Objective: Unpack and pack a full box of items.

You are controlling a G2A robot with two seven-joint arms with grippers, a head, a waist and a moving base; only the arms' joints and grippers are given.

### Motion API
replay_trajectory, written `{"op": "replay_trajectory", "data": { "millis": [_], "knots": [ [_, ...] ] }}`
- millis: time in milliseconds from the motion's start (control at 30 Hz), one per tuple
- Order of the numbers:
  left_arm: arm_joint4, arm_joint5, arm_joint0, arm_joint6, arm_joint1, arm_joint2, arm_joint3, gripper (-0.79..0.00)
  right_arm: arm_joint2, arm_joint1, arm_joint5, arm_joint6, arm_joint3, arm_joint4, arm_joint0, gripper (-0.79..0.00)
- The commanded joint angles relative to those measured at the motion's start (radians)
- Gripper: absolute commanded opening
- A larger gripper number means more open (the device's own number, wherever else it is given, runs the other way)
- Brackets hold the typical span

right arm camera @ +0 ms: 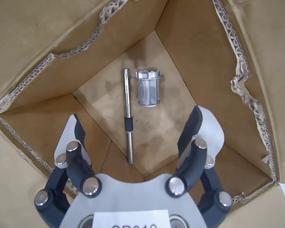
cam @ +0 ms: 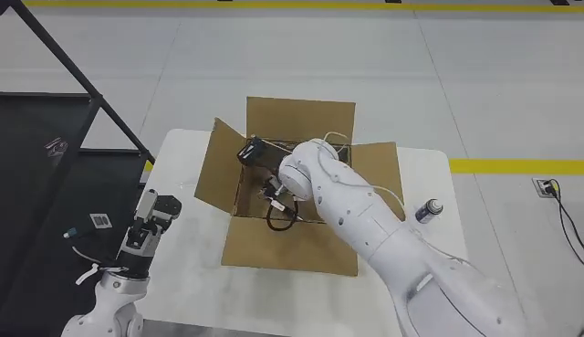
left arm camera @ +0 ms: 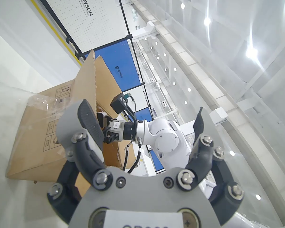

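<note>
Unpacking: right gripper [right arm camera: 135, 116], jaws apart, over cardboard box [right arm camera: 123, 36] holding steel rod [right arm camera: 127, 96], splined metal cylinder [right arm camera: 148, 90]. Next: descend, straddle one. Left gripper [left arm camera: 142, 112], jaws apart, left of box.

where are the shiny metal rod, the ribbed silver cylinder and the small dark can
shiny metal rod [right arm camera: 126, 91]: right wrist view, upper shaft
ribbed silver cylinder [right arm camera: 148, 92]: right wrist view, ribbed side
small dark can [cam: 428, 211]: top view, body

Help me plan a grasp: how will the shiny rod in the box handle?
Round and lying flat on the cardboard box floor, the long polished metal rod likely rolls if nudged. Probably stiff; its shiny surface may slip.
</note>
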Motion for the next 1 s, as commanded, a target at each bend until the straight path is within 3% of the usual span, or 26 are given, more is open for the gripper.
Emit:
{"op": "replay_trajectory", "data": {
  "millis": [0, 300, 400, 733, 967],
  "knots": [
    [0.000, 0.000, 0.000, 0.000, 0.000, 0.000, 0.000, 0.000, 0.000, 0.000, 0.001, 0.000, -0.001, 0.000, -0.001, 0.000],
    [0.000, 0.000, 0.000, 0.000, 0.000, 0.000, 0.000, 0.000, 0.000, 0.000, 0.001, 0.000, -0.001, 0.000, -0.001, 0.000],
    [0.000, 0.000, 0.000, 0.000, 0.000, 0.000, 0.000, 0.000, -0.003, -0.003, 0.014, -0.048, 0.008, -0.009, -0.026, 0.000],
    [0.000, 0.000, 0.000, 0.000, 0.000, 0.000, 0.000, 0.000, -0.038, -0.074, 0.010, -0.262, 0.210, -0.037, -0.034, 0.000],
    [0.000, 0.000, 0.000, 0.000, 0.000, 0.000, 0.000, 0.000, -0.041, -0.120, 0.029, -0.304, 0.303, -0.028, -0.028, 0.000]
  ]
}}
